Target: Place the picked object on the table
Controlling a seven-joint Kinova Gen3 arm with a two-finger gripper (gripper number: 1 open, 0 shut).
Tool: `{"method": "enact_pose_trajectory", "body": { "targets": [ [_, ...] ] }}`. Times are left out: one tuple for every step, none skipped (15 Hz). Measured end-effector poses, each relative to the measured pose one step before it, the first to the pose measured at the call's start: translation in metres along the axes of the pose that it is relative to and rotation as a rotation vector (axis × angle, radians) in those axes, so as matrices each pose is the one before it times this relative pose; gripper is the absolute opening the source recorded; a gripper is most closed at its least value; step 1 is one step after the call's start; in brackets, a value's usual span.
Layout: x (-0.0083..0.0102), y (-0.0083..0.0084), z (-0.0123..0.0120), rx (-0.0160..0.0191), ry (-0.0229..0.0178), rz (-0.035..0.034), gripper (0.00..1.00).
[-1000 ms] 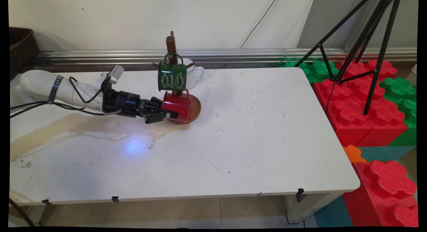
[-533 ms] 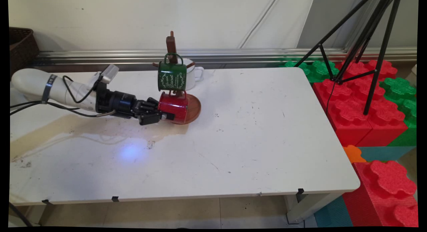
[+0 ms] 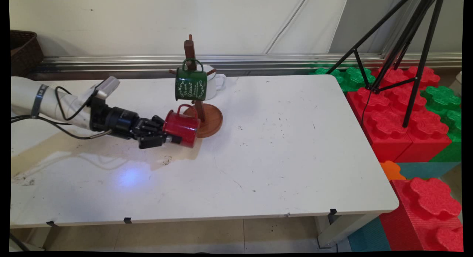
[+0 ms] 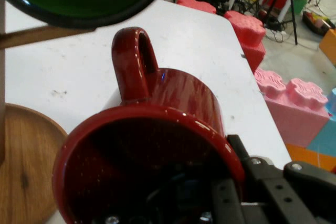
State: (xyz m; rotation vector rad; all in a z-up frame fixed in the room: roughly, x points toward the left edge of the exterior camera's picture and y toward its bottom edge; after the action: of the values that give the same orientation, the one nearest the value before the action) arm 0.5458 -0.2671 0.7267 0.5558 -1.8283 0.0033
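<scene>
Gripping the red mug (image 3: 181, 126) by its rim, one finger inside the mouth and one outside the wall, the gripper (image 3: 170, 133) holds it on its side with the handle turned up, just clear of the wooden mug tree (image 3: 195, 85). That rim pinch leaves the handle free, and the mug hangs low over the table (image 3: 281, 150) beside the tree's round base, below the green mug (image 3: 190, 83) on its peg
</scene>
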Motion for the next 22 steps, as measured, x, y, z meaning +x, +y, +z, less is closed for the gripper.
{"method": "enact_pose_trajectory", "body": {
  "targets": [
    [-0.00033, 0.00097, -0.00292, -0.00152, -0.00521, 0.00312, 0.0],
    [-0.00039, 0.00136, -0.00453, -0.00232, -0.00794, 0.00517, 0.0],
    [-0.00003, 0.00067, -0.0034, -0.00094, -0.00523, 0.00396, 0.0],
    [0.00012, 0.00091, -0.00531, -0.00107, -0.00792, 0.00729, 0.0],
    [0.00013, 0.00054, -0.0038, -0.00143, -0.00641, 0.00635, 0.0],
    [0.00017, 0.00076, -0.00576, -0.00152, -0.00946, 0.00914, 0.0],
    [0.00037, 0.00051, -0.00709, 0.00009, -0.0112, 0.01167, 0.0],
    [0.00034, 0.00028, -0.00752, 0.0027, -0.01194, 0.01151, 0.0],
    [0.00046, -0.00016, -0.00647, 0.00371, -0.00924, 0.00902, 0.0],
    [0.00069, -0.00027, -0.00752, 0.00527, -0.01019, 0.01019, 0.0],
    [0.00068, -0.00042, -0.00632, 0.00506, -0.00894, 0.009, 0.0],
    [0.0004, -0.00033, -0.00416, 0.00364, -0.00563, 0.00562, 0.0],
    [0.00077, -0.00035, -0.00749, 0.00705, -0.00979, 0.01007, 0.0],
    [0.00091, -0.00071, -0.00694, 0.0067, -0.01061, 0.01031, 0.0],
    [0.0006, -0.00048, -0.00588, 0.00631, -0.00949, 0.00844, 0.0],
    [0.00033, -0.0004, -0.00698, 0.00904, -0.01287, 0.00893, 0.0],
    [0.00018, -0.00033, -0.00555, 0.00718, -0.01222, 0.00736, 0.0],
    [0.00006, -0.00044, -0.00615, 0.00795, -0.01568, 0.0088, 0.0],
    [-0.00003, 0.00003, -0.00514, 0.00506, -0.01561, 0.00838, 0.0],
    [-0.00005, 0.0, -0.00556, 0.00487, -0.01859, 0.01051, 0.0],
    [0.00006, 0.00004, -0.0052, 0.00353, -0.01937, 0.01215, 0.0],
    [0.00027, 0.00021, -0.00429, 0.00243, -0.01594, 0.01125, 0.0]
  ]
}}
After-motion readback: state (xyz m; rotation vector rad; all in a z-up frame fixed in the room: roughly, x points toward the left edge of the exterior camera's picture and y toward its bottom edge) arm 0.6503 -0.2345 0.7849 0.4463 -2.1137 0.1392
